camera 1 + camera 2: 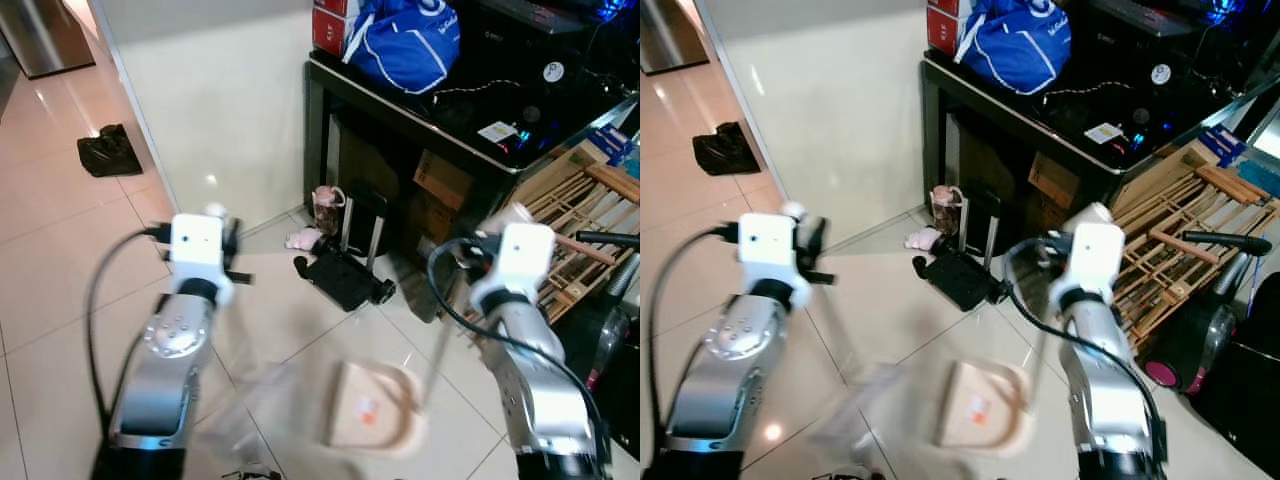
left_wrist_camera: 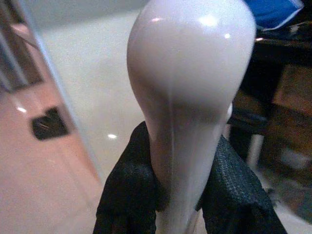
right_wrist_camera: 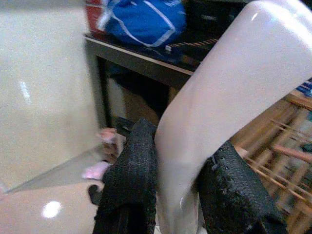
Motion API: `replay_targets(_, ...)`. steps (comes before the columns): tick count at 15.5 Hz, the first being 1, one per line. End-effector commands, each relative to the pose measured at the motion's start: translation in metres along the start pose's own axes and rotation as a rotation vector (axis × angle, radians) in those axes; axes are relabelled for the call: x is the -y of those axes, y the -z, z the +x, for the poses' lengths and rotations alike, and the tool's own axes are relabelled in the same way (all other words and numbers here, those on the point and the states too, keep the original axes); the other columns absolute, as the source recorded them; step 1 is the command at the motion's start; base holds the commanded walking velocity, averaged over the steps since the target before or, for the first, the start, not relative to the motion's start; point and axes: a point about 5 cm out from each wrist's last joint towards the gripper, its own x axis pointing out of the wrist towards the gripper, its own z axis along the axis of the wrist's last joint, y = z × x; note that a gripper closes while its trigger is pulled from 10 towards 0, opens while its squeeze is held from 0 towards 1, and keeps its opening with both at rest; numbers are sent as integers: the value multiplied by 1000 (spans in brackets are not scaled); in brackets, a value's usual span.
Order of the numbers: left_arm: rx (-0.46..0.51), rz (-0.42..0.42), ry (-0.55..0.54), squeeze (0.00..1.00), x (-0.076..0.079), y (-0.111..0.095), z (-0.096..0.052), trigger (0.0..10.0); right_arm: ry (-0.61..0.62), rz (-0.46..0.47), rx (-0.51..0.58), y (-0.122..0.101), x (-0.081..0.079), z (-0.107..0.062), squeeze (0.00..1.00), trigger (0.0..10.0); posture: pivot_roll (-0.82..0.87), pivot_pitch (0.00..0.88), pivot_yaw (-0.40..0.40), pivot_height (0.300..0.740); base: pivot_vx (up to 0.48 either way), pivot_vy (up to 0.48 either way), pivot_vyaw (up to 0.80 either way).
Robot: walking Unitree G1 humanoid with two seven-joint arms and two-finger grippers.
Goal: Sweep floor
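On the tiled floor at 6 o'clock: sweep mid-way, dustpan (image 1: 372, 408) down, little litter settled yet.

Left gripper (image 2: 178, 195) has its fingers closed around a pale rounded broom handle (image 2: 190, 87); right gripper (image 3: 178, 190) clamps the dustpan handle (image 3: 229, 83). The broom head (image 1: 250, 405) is a blur at 7 o'clock just beside the pan (one orange label is stuck inside it). Judged roughly half done at best. In the way at 12 o'clock: black case (image 1: 343, 277), pink cup (image 1: 327, 208), dark desk (image 1: 400, 110); wooden rack (image 1: 580, 215) at 2; black bag (image 1: 108, 150) at 10.

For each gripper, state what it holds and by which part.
Left gripper: broom handle, near its top. Right gripper: dustpan handle, near its top.
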Motion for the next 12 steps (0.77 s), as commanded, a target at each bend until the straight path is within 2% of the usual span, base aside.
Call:
replay_targets(1,59,39,35,0,8,-11,3,10000,47,2,34,-9,5,-2,0,10000,52,0,14,740,0,0,-769)
replay_targets(3,36,28,85,0,18,-9,6,10000,94,-8,42,-13,8,-3,0,10000,35,0,27,740,0,0,-787)
replay_targets(4,23,-12,87,0,20,-8,6,10000,93,-42,58,-16,9,-3,0,10000,33,0,25,740,0,0,-800)
replay_targets(6,6,0,81,0,19,-7,7,10000,150,-56,36,-16,13,0,0,10000,40,5,12,740,0,0,-800)
replay_targets(7,2,-32,84,0,17,-7,6,10000,154,-50,-5,-11,11,0,0,10000,43,4,10,740,0,0,-800)
replay_targets(9,36,-15,87,0,15,-9,5,10000,131,-53,-27,-8,5,-1,0,10000,54,11,8,740,0,0,-800)
replay_targets(12,39,-47,119,0,17,-9,1,10000,142,-75,-59,-5,6,-5,0,10000,45,13,24,740,0,0,-800)
